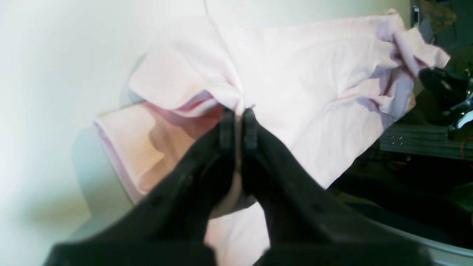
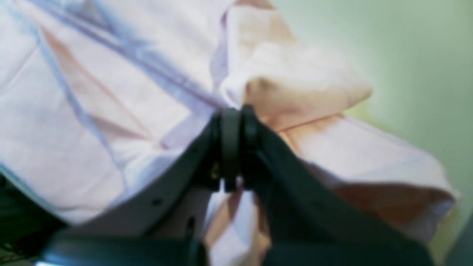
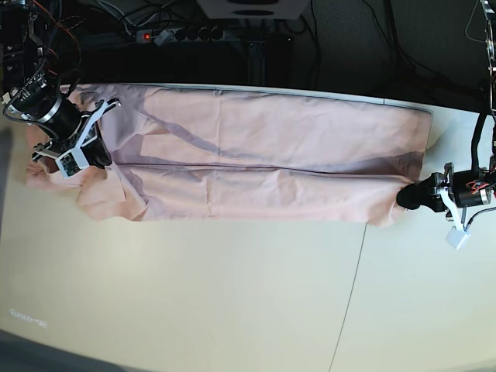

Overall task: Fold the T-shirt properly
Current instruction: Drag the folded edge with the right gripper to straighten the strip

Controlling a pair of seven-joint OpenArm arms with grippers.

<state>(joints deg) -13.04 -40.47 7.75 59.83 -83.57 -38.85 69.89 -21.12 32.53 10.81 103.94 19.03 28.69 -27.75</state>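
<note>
The pale pink T-shirt (image 3: 263,155) lies stretched in a long band along the far side of the table, plain side up, with a lengthwise fold line. My left gripper (image 3: 408,198) is at its right end, shut on the cloth edge. In the left wrist view the fingertips (image 1: 227,122) pinch a bunched fold of the T-shirt (image 1: 314,85). My right gripper (image 3: 103,159) is at the left end, shut on cloth by the sleeve. In the right wrist view its gripper (image 2: 236,116) pinches a fold of the T-shirt (image 2: 92,111). No lettering shows.
The cream table (image 3: 232,294) has a seam line running front to back right of centre. Behind its far edge is a dark area with a power strip (image 3: 174,33) and cables. In the left wrist view a metal frame rail (image 1: 417,142) lies beyond the table edge.
</note>
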